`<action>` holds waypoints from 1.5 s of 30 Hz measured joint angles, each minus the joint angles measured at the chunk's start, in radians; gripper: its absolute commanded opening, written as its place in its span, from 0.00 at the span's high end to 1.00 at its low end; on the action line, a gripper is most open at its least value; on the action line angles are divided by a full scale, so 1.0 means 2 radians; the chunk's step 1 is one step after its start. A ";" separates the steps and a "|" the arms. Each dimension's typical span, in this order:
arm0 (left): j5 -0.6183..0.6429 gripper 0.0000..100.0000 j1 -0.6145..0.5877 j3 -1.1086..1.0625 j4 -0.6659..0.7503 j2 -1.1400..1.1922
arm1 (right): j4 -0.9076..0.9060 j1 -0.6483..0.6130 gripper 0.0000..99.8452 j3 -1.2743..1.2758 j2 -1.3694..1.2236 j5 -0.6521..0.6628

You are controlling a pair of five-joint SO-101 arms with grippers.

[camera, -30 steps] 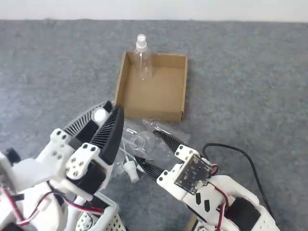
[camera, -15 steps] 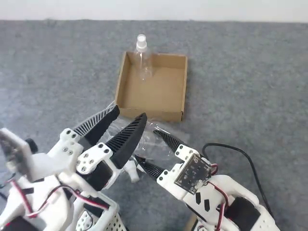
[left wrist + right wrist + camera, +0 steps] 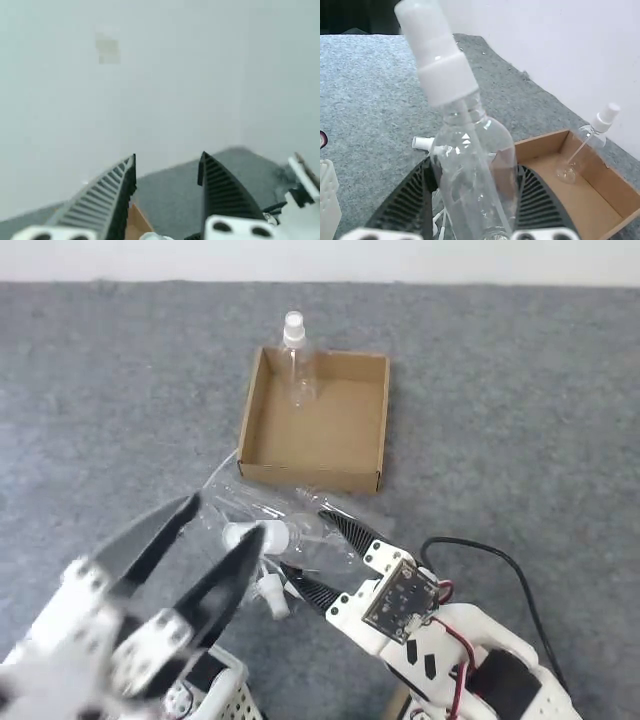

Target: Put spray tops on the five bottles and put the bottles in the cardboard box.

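My right end effector is clamped around the body of a clear bottle, just in front of the cardboard box. A white spray top sits on the bottle's neck with its dip tube running down inside. From here I cannot tell whether it is screwed fully home. My left end effector is spread wide and holds nothing; its fingers are well above that bottle, pointing toward the wall.

One capped bottle already leans in the far corner of the box. A loose spray top lies on the grey tabletop near the right arm. More clear bottles lie by the box's near wall, though I cannot count them.

I judge the step in hand to be finishing this cap and boxing the bottle. To do it well, I would:

- hold a firm right-hand grip, because the smooth plastic can slip;
- check that the cap sits square;
- get the left arm clear of the path;
- lift over the near wall;
- set the bottle down beside the leaning one, not on it.
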State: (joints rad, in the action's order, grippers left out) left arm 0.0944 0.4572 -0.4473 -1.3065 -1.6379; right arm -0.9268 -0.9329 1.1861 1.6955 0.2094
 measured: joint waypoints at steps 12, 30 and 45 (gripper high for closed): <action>-0.001 0.81 -0.124 -0.028 -0.017 -0.027 | 0.000 0.000 0.98 -0.019 0.002 0.000; 0.015 0.81 -0.128 -0.067 -0.018 -0.027 | 0.000 0.000 0.98 -0.045 0.008 0.000; 0.014 0.81 -0.051 -0.122 0.007 -0.027 | 0.000 0.000 0.98 -0.045 0.008 0.000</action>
State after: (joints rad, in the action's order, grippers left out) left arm 0.1220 0.3544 -0.6912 -1.2927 -1.6916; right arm -0.9268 -0.9329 1.0955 1.7108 0.2094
